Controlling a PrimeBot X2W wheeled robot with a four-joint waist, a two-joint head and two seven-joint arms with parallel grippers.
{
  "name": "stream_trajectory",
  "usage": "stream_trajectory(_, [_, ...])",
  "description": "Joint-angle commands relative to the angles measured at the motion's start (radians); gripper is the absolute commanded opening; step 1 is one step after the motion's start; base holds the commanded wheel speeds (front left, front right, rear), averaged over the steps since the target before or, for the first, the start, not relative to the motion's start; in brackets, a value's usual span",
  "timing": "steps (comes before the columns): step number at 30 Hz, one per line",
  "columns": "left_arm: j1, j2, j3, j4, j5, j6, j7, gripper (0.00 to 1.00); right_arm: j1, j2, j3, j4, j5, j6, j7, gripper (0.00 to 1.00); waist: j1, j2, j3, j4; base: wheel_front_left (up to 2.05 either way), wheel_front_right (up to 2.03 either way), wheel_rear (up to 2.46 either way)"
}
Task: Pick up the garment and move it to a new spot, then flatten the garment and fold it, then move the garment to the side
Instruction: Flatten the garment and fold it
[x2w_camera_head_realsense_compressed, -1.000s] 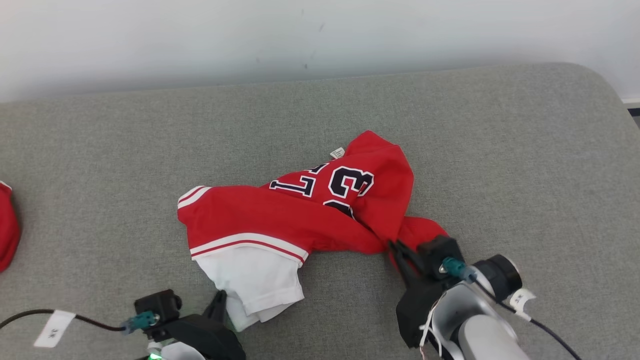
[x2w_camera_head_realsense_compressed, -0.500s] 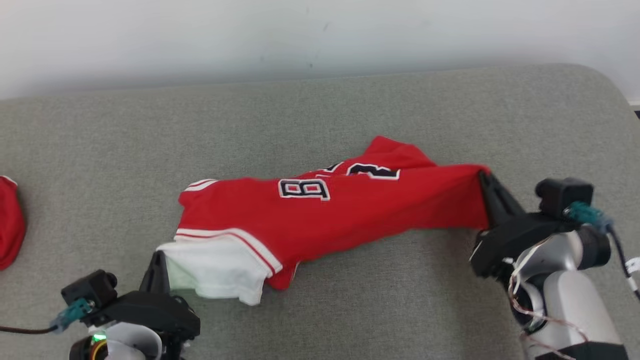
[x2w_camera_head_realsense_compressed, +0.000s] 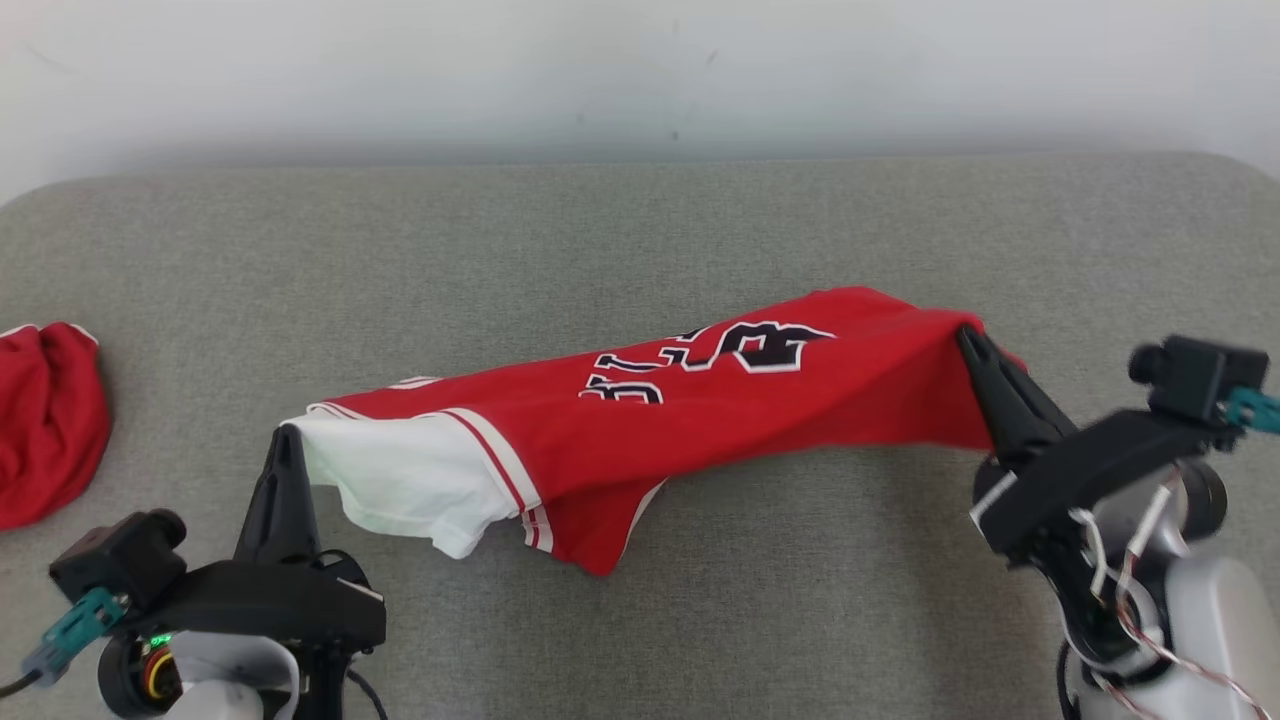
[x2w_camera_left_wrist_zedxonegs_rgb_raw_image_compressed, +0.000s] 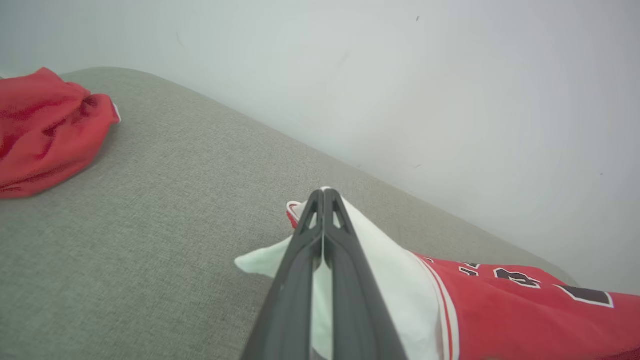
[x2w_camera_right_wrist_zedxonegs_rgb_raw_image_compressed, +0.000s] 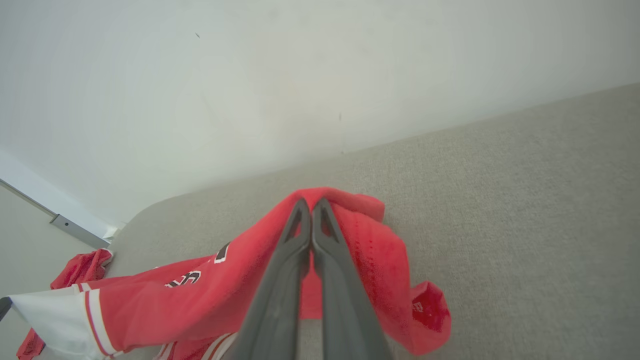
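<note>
The garment (x2w_camera_head_realsense_compressed: 640, 410) is a red jersey with dark numbers, white stripes and a white panel at one end. It hangs stretched above the grey padded surface (x2w_camera_head_realsense_compressed: 640, 240) between both grippers. My left gripper (x2w_camera_head_realsense_compressed: 283, 440) is shut on the white end (x2w_camera_left_wrist_zedxonegs_rgb_raw_image_compressed: 380, 260). On the right, my right gripper (x2w_camera_head_realsense_compressed: 968, 338) is shut on the red end (x2w_camera_right_wrist_zedxonegs_rgb_raw_image_compressed: 360, 235). The middle of the cloth sags, and a lower red corner (x2w_camera_head_realsense_compressed: 598, 560) droops toward the surface.
A second red cloth (x2w_camera_head_realsense_compressed: 45, 420) lies bunched at the far left edge of the surface, also seen in the left wrist view (x2w_camera_left_wrist_zedxonegs_rgb_raw_image_compressed: 45, 130). A pale wall (x2w_camera_head_realsense_compressed: 640, 70) runs behind the surface. Open grey surface lies beyond the jersey.
Both grippers have lifted and drawn apart with the jersey, pulling it from a crumpled heap into a stretched band. The head camera has shifted too.
</note>
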Motion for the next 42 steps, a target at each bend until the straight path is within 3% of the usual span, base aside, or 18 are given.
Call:
stream_trajectory(1, [0.021, 0.011, 0.003, -0.021, 0.013, 0.009, -0.002, 0.0, 0.029, -0.001, -0.013, -0.027, 0.013, 0.004, 0.016, 0.0, 0.0, -0.0001, 0.001, 0.006, 0.0, 0.0, 0.0])
stream_trajectory(5, [0.028, 0.034, -0.008, -0.069, 0.02, 0.029, 0.032, 0.0, 0.054, 0.0, -0.059, -0.033, 0.007, 0.004, 0.08, 0.0, 0.0, -0.0001, 0.028, -0.003, 0.0, 0.0, 0.0])
stream_trajectory(8, [-0.024, 0.029, -0.036, -0.028, 0.029, 0.02, 0.062, 0.0, -0.038, 0.0, -0.08, 0.099, 0.002, 0.004, 0.08, 0.0, 0.0, -0.0001, 0.067, -0.011, 0.0, 0.0, 0.0])
stream_trajectory(11, [-0.086, 0.01, -0.058, 0.051, 0.035, 0.008, 0.08, 0.0, -0.17, -0.001, -0.099, 0.281, -0.038, 0.004, 0.0, 0.0, 0.0, -0.0001, 0.108, -0.015, 0.0, 0.0, 0.0])
stream_trajectory(12, [-0.108, 0.001, -0.065, 0.078, 0.038, 0.004, 0.082, 0.0, -0.214, -0.001, -0.102, 0.343, -0.064, 0.004, -0.037, 0.41, 0.0, -0.0001, 0.121, -0.014, 0.0, 0.0, 0.0])
stream_trajectory(13, [-0.128, -0.007, -0.07, 0.107, 0.043, 0.003, 0.089, 0.0, -0.255, 0.0, -0.1, 0.408, -0.099, 0.004, -0.07, 1.0, 0.0, -0.0001, 0.134, -0.012, 0.0, 0.0, 0.0])
stream_trajectory(14, [-0.144, -0.012, -0.077, 0.139, 0.048, 0.007, 0.095, 0.0, -0.289, 0.0, -0.103, 0.474, -0.12, 0.004, -0.095, 1.0, 0.0, -0.0001, 0.142, -0.009, 0.0, 0.0, 0.0])
stream_trajectory(16, [-0.175, -0.019, -0.096, 0.195, 0.065, 0.002, 0.098, 0.33, -0.352, 0.0, -0.09, 0.589, -0.148, 0.004, -0.125, 1.0, 0.0, -0.0001, 0.155, -0.004, 0.0, 0.0, 0.0])
stream_trajectory(17, [-0.185, -0.026, -0.1, 0.218, 0.069, -0.001, 0.094, 1.0, -0.378, 0.0, -0.083, 0.632, -0.162, 0.004, -0.141, 1.0, 0.0, -0.0001, 0.161, 0.0, 0.0, 0.0, 0.0])
stream_trajectory(22, [-0.182, -0.044, -0.094, 0.295, 0.059, -0.021, 0.06, 1.0, -0.426, -0.001, -0.086, 0.748, -0.158, 0.004, -0.227, 1.0, 0.0, -0.0001, 0.155, 0.015, 0.0, 0.0, 0.0])
stream_trajectory(28, [-0.122, -0.035, -0.051, 0.31, 0.037, -0.017, 0.001, 1.0, -0.374, -0.02, -0.108, 0.715, -0.135, 0.004, -0.293, 1.0, 0.0, -0.0001, 0.121, 0.017, 0.0, 0.0, 0.0])
stream_trajectory(33, [-0.045, -0.023, -0.026, 0.27, 0.026, -0.014, -0.034, 1.0, -0.258, -0.03, -0.14, 0.579, -0.146, 0.004, -0.35, 1.0, 0.0, -0.0001, 0.086, 0.009, 0.0, 0.0, 0.0])
stream_trajectory(42, [-0.023, -0.02, -0.07, 0.332, 0.052, -0.071, -0.032, 1.0, -0.052, -0.004, -0.179, 0.387, -0.19, 0.004, -0.368, 1.0, 0.0, -0.0001, 0.042, -0.023, 0.0, 0.0, 0.0])
